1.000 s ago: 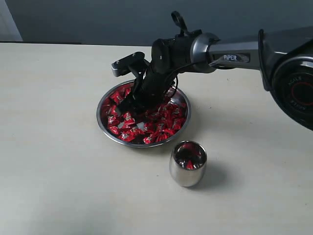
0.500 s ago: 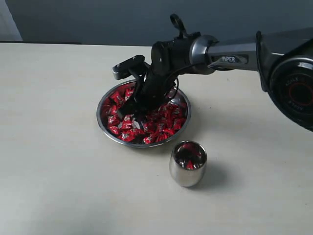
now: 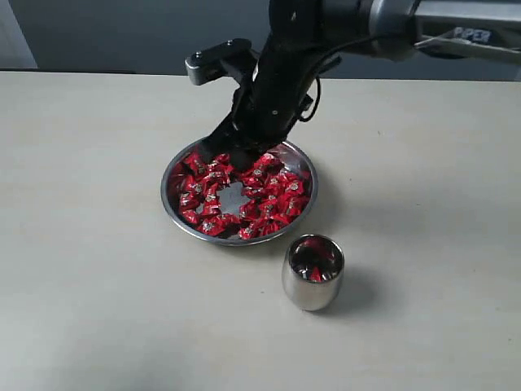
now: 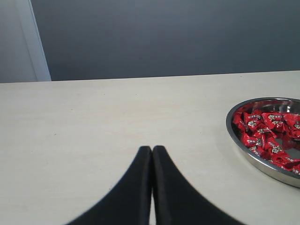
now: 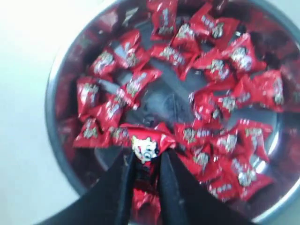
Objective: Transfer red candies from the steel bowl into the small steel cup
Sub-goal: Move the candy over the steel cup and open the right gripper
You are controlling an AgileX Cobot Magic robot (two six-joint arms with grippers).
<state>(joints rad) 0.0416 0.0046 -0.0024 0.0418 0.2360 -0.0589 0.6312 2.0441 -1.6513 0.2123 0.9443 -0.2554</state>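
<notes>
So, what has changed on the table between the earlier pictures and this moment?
The right claw rose out of the steel bowl and now hangs above it, shut on one red candy. A bare patch of the bowl's bottom shows where the claw was digging. The bowl and the cup stayed in place.

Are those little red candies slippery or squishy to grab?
Probably light: the right gripper holds one red candy in a fingertip pinch. Its shiny wrapper looks slippery and likely crumples. On the smooth steel bowl it probably slides when pushed.
</notes>
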